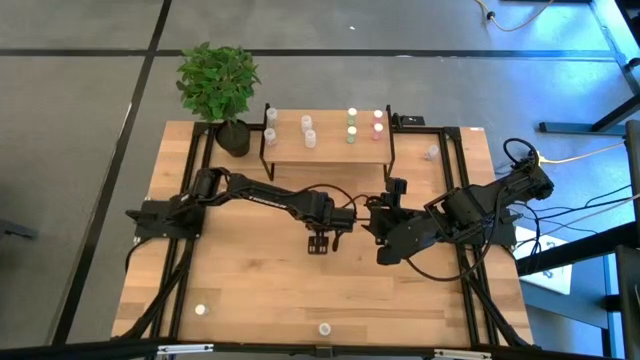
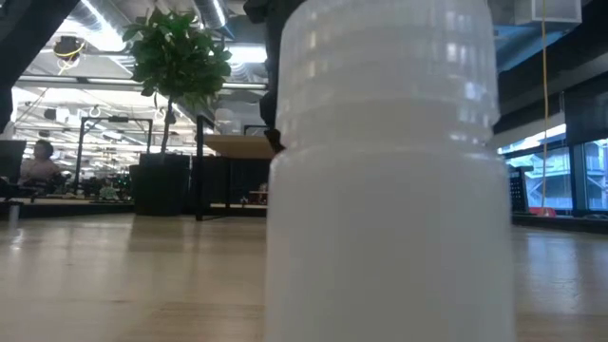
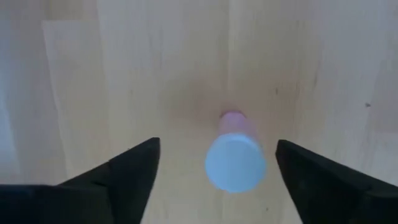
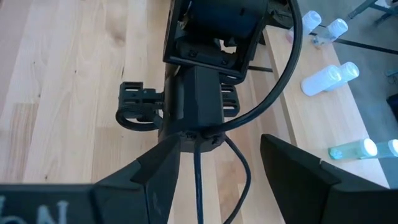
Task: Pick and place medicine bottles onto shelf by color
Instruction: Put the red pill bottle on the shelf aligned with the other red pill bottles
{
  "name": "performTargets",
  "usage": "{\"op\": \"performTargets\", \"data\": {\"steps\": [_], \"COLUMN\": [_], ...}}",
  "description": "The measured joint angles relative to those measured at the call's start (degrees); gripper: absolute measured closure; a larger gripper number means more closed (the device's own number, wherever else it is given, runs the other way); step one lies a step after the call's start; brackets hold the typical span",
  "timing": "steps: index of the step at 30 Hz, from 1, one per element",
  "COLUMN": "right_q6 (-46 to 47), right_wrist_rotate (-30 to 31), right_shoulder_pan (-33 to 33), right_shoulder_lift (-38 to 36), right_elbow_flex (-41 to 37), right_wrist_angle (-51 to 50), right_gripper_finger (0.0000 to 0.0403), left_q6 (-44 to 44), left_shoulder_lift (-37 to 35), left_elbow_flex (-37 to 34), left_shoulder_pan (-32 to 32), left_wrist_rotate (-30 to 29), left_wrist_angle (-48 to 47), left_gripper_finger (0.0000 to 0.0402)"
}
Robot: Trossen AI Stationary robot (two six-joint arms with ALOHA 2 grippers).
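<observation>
A white-capped pink medicine bottle [image 3: 235,155] stood on the tabletop between the left gripper's [image 3: 214,171] spread, empty fingers. It looked light, rigid, slick and prone to tip; grip across the barrel. Right gripper [image 4: 217,162] hung released nearby. The shelf [image 1: 330,148] stood beyond.

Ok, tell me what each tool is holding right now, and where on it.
Nothing is held. The left tool stands open around a bottle without touching it; the right tool is open and empty.

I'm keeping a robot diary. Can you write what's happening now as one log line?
left gripper: open around white-capped pink bottle on table | right gripper: open, waiting mid-table | shelf: holds bottles
</observation>
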Motion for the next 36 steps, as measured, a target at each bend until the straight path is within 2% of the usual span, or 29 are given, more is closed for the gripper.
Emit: {"op": "performTargets", "data": {"steps": [4,13,26,36], "right_q6": [0.0,0.0,0.0,-0.1], "right_wrist_rotate": [0.0,0.0,0.0,0.0], "right_shoulder_pan": [0.0,0.0,0.0,0.0], "right_shoulder_lift": [0.0,0.0,0.0,0.0], "right_elbow_flex": [0.0,0.0,0.0,0.0], "right_wrist_angle": [0.0,0.1,0.7,2.3], "right_gripper_finger": [0.0179,0.0179,0.0179,0.0179], "left_q6": [-0.8,-4.6,-17.7,-34.2], "left_shoulder_lift": [-1.0,-6.1,-16.7,-22.4], "left_elbow_flex": [0.0,0.1,0.2,0.1], "left_shoulder_pan": [0.0,-1.1,-10.1,-19.5], "left_wrist_rotate": [-0.5,-0.8,-11.1,-18.8], "left_wrist_angle": [-0.4,-3.4,-15.1,-22.3], "left_gripper_finger": [0.0059,0.0054,0.0054,0.0054]}}
